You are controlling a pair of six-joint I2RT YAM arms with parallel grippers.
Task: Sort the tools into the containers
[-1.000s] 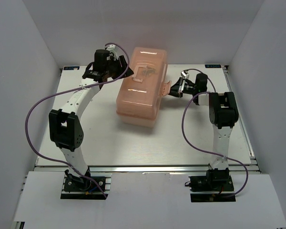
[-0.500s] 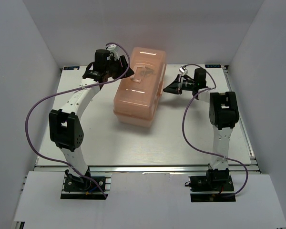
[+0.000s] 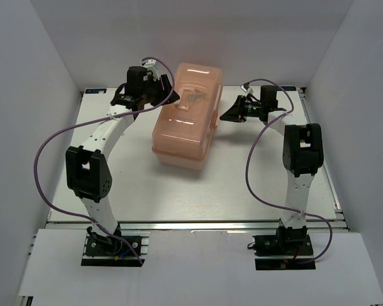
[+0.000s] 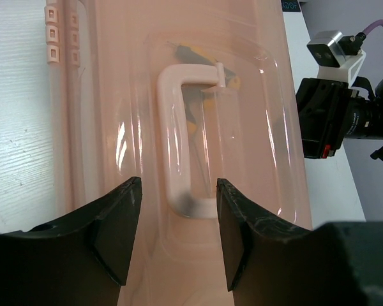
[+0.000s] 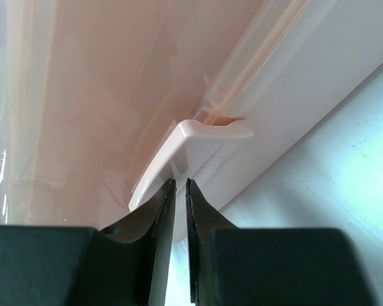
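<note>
Toolbox (image 3: 185, 118) latch (image 5: 198, 143) lies just beyond the right jaws' nearly closed tips

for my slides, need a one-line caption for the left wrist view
Open left gripper above the white handle of the closed pink toolbox, yellow-and-black tools showing through the lid.

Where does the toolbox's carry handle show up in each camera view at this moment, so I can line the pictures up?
Top external: the handle sits upper centre, seen small from above.
Left wrist: the handle fills centre frame as a pale U-shape.
Right wrist: not in view; only the latch shows.
Shared landmark: the translucent pink lid, visible in all three.
</note>
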